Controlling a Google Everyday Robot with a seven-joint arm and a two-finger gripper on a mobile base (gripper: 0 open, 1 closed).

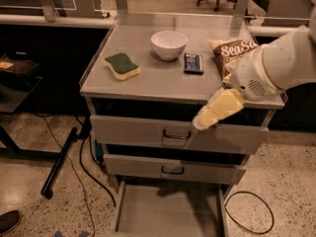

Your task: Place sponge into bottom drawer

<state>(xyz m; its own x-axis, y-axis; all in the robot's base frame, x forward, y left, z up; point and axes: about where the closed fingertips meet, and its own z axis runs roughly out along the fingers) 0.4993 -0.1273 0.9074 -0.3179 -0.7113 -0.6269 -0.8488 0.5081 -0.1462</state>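
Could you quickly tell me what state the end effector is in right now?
End effector: open or closed cannot be told; it is in front of the top drawer, well away from the sponge on the cabinet top.

The arm [289, 58] is a thick, smooth white casing, rounded at the wrist, with a small patch of vent holes. The gripper [205, 120] is pale cream-yellow and sits in front of the top drawer [133, 130].
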